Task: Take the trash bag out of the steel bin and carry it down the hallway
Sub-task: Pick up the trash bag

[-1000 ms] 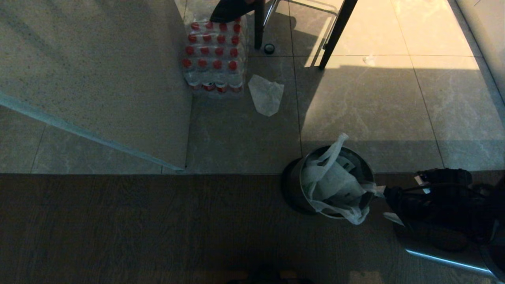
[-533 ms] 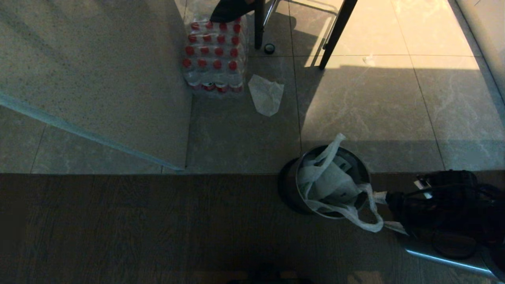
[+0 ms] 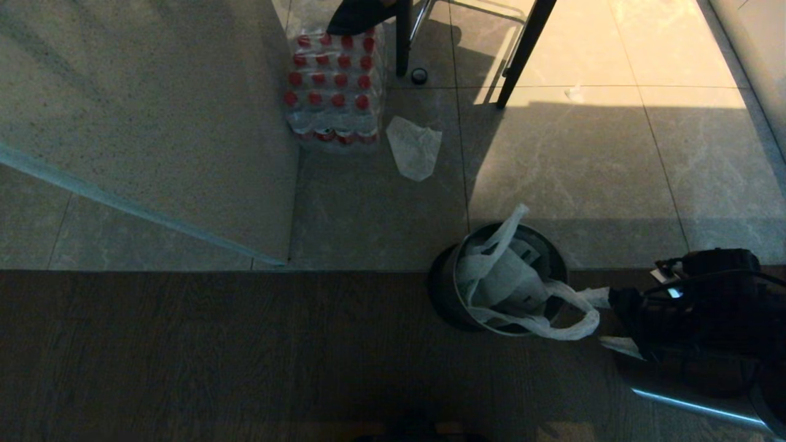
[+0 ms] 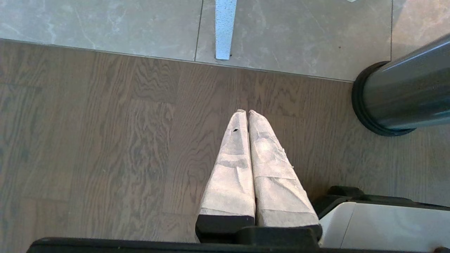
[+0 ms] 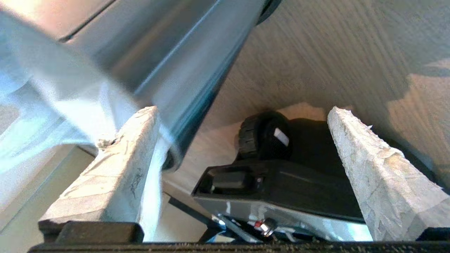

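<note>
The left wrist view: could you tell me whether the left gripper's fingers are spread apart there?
No, the left gripper has its two white-wrapped fingers pressed together side by side, with nothing between them, above the wooden floor.

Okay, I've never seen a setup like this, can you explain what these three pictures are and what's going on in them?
It's a two-armed robot. One picture looks down from its head; the others come from cameras on each wrist. On the floor stands a steel bin with a white trash bag inside, one loop handle hanging over the rim. The right gripper, jaws wide open, sits beside that handle, one finger against the plastic. The left gripper is shut above wooden flooring, holding nothing. Farther off sit a pack of bottles and a plastic wrapper.
</note>
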`<state>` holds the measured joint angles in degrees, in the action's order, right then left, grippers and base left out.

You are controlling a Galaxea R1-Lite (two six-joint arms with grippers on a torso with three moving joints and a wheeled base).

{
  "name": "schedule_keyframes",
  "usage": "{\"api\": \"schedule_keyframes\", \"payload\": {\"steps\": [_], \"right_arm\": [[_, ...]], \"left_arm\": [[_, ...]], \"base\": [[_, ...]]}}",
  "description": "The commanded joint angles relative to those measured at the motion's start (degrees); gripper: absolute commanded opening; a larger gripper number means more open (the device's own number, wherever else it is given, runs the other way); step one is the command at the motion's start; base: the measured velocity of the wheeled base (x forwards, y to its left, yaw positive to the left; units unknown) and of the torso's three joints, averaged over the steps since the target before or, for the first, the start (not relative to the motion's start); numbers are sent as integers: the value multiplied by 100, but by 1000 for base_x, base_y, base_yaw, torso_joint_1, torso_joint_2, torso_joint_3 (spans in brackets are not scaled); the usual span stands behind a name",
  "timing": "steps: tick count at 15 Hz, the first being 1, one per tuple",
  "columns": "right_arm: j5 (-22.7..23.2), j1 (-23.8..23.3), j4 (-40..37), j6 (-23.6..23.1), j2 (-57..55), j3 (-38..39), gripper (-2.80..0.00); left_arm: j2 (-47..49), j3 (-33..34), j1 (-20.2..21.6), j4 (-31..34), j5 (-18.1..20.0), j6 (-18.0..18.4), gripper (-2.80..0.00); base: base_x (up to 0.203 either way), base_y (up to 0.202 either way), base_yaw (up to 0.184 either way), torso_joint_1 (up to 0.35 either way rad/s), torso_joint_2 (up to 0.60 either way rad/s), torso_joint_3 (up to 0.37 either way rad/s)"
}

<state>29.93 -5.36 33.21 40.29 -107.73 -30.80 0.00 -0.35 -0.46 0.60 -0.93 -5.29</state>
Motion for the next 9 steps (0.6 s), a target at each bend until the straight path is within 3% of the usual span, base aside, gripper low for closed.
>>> {"api": "schedule_keyframes", "payload": {"steps": [1, 9], "right_arm": [[22, 105, -25, 32, 217, -58, 0], [4, 580, -711, 497, 736, -743, 0]], "left_arm": [[0, 0, 2, 2, -4, -7, -280], [0, 0, 2, 2, -4, -7, -280]], "base": [[0, 0, 0, 0, 0, 0], [0, 0, 0, 0, 0, 0]]}}
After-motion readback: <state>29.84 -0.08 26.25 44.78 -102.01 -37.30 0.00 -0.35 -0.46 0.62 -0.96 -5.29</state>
